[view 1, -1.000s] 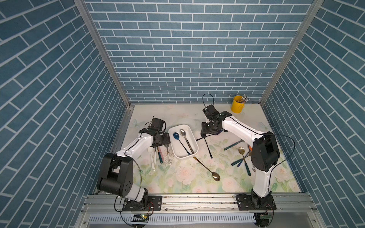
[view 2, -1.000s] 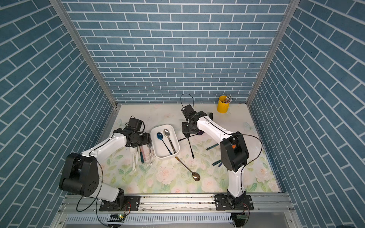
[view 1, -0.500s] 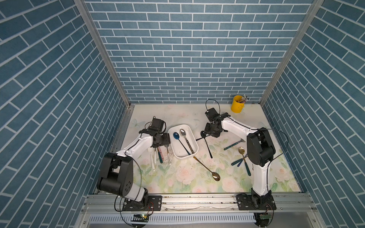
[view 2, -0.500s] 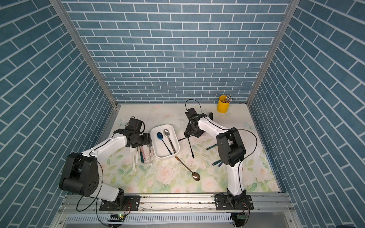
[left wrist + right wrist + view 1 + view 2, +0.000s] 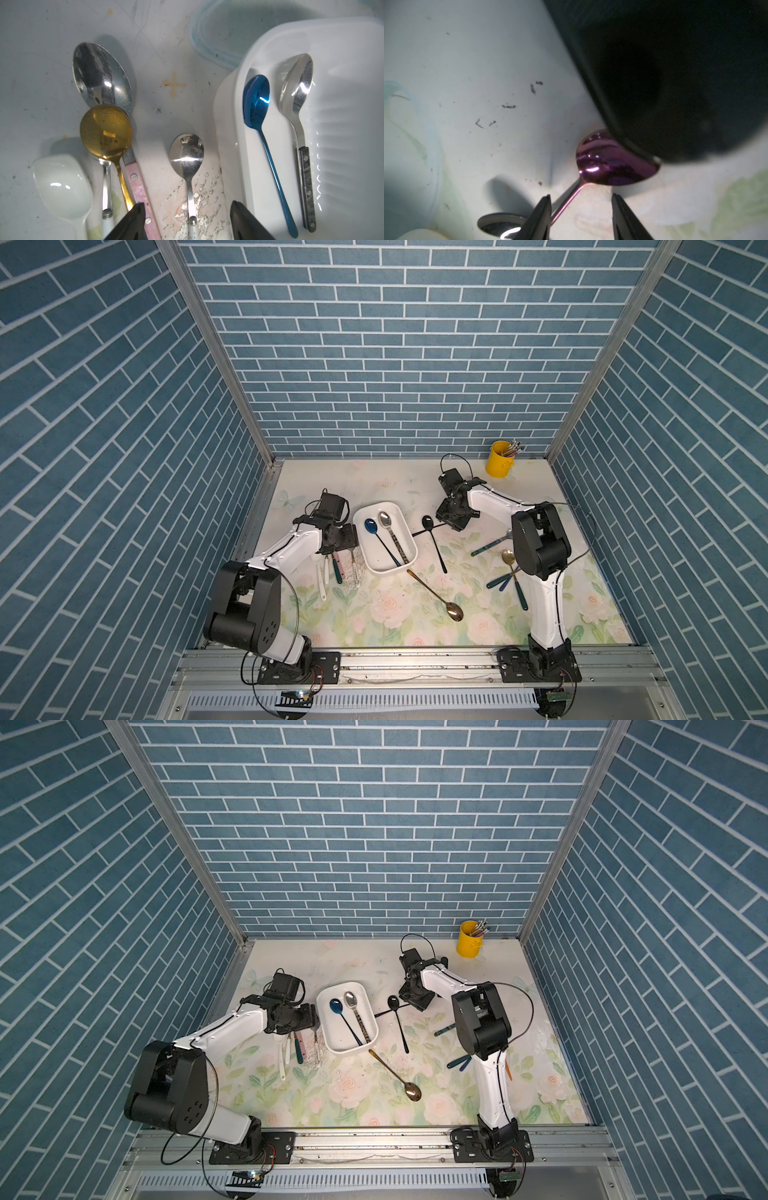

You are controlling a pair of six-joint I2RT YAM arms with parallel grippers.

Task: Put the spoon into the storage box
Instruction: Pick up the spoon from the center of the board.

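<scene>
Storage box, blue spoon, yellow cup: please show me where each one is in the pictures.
storage box (image 5: pixel 376 552), in a top view, on its bare floor.
blue spoon (image 5: pixel 371 526), in a top view, on its bowl.
yellow cup (image 5: pixel 498 462), in a top view, on its side wall.

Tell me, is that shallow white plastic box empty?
Not empty: the white plastic storage box holds a glossy blue spoon and a silver dark-handled spoon.

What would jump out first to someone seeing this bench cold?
The white storage box mid-table, already holding a blue spoon and a silver spoon. Then the yellow cup at the far right corner, and loose spoons strewn on the floral table either side of the box.
</scene>
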